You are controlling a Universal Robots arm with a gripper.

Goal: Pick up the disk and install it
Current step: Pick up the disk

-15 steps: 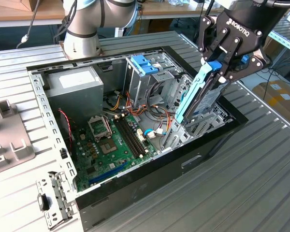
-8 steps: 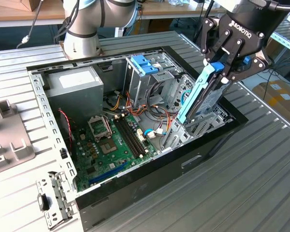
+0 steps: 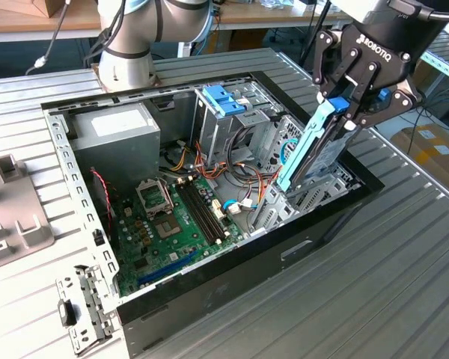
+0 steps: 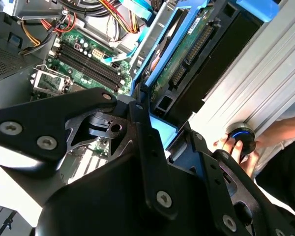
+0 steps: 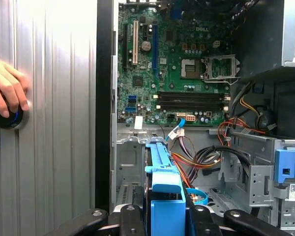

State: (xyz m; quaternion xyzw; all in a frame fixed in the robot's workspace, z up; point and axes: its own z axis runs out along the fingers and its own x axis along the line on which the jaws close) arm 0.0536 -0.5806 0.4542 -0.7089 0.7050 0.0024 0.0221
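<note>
The disk (image 3: 315, 143), a grey hard drive in a light-blue carrier rail, hangs steeply tilted over the open computer case (image 3: 66, 173). Its lower end reaches down to the metal drive bay (image 3: 323, 191) at the exterior view's right side of the case. My gripper (image 3: 353, 105) is shut on the disk's upper end. In the second wrist view the disk's circuit-board face (image 4: 186, 55) runs away from my gripper (image 4: 160, 125). In the first wrist view the blue rail (image 5: 162, 172) stands between my gripper's (image 5: 164, 217) fingers, above the bay.
Inside the case lie a green motherboard (image 3: 172, 217), a grey power-supply box (image 3: 116, 131), cables and a blue latch (image 3: 224, 101). A person's hand (image 5: 7, 91) rests on a dark knob on the ribbed table beside the case. A loose metal bracket (image 3: 82, 314) lies nearby.
</note>
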